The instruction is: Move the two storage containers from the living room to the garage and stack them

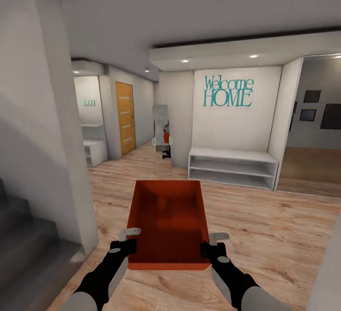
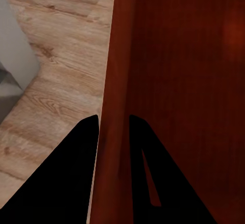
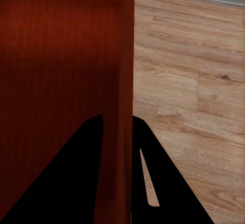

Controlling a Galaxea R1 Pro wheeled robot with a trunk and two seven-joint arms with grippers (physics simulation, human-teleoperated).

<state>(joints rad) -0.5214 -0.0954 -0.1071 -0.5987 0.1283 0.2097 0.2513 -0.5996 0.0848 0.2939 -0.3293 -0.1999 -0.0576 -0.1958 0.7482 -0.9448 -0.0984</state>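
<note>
Red-orange storage container (image 1: 168, 221) between both clamped grippers

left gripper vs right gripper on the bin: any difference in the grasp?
The left gripper pinches the red bin's left wall; the right gripper pinches its right wall. In the head view the left sits slightly higher in the picture than the right. Both are shut on a wall near the bin's near end, one finger inside, one outside.
</note>
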